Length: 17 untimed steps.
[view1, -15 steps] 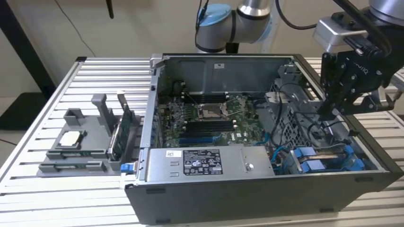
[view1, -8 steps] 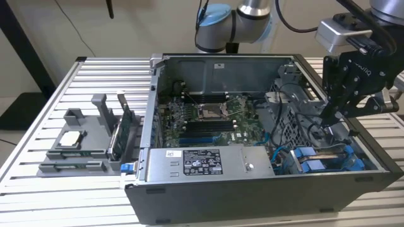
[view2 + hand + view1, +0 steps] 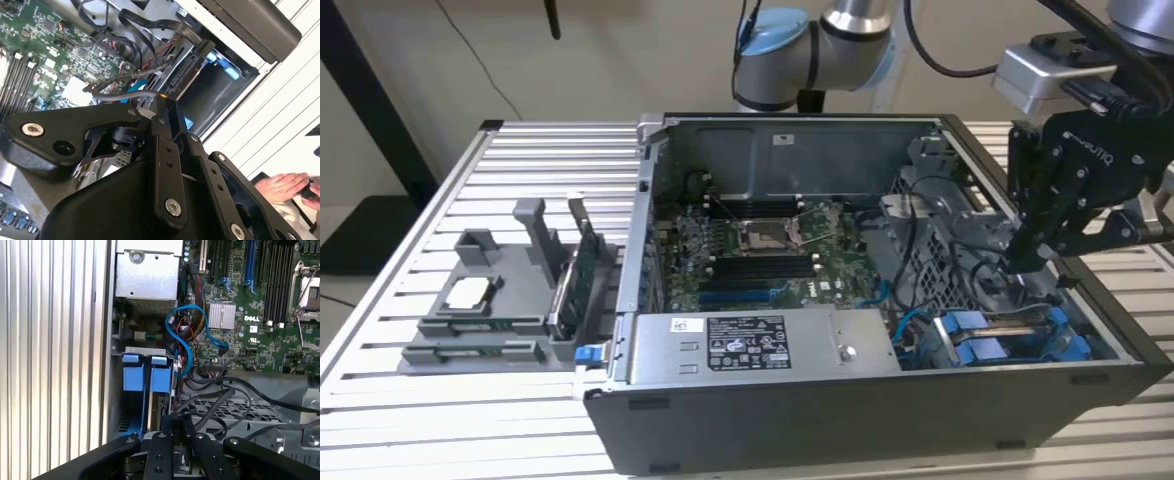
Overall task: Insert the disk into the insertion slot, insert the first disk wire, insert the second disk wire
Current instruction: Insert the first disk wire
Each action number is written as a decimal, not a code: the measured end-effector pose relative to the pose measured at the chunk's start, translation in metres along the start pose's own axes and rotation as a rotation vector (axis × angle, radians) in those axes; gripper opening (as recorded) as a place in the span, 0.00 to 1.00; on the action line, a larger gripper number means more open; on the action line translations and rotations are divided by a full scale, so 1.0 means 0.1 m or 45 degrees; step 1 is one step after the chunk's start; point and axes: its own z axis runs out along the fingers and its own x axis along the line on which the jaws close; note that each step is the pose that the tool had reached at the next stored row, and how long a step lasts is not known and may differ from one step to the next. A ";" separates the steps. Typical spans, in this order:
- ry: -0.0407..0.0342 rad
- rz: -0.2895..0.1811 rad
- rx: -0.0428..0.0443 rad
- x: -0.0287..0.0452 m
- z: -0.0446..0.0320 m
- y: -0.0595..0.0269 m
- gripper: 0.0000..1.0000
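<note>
I have the claw (image 3: 1025, 262) over the open computer case (image 3: 854, 420), at the exterior view's right, just above the drive bay (image 3: 1014, 345). The disk (image 3: 161, 377) sits in this bay: in the first wrist view I see the blue end of its frame and a pale edge under it, with a second blue frame end (image 3: 132, 377) just beside it. From the exterior view the disk itself I cannot make out.

The second wrist view gives the best look at the claw (image 3: 165, 102). Its fingers (image 3: 162, 150) are pressed together, and a black wire (image 3: 120, 92) ends right at the tips, so it looks pinched there. In the first wrist view the claw (image 3: 173, 422) stands near the bay among several black wires, and a blue cable (image 3: 185, 340) loops between the bay and the main board (image 3: 260, 300).

The exterior view shows the ribbed metal surface (image 3: 520, 160) under the case, the grey power box (image 3: 754, 340) at the front, and a grey parts holder (image 3: 494, 300) well apart at its left. The second wrist view shows a person's hand (image 3: 282, 187) outside the case.
</note>
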 end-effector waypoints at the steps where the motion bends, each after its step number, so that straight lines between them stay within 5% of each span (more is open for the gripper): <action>1: 0.0055 0.000 0.000 0.000 0.005 0.000 0.19; 17: 0.0104 0.000 -0.004 0.011 0.059 -0.054 0.19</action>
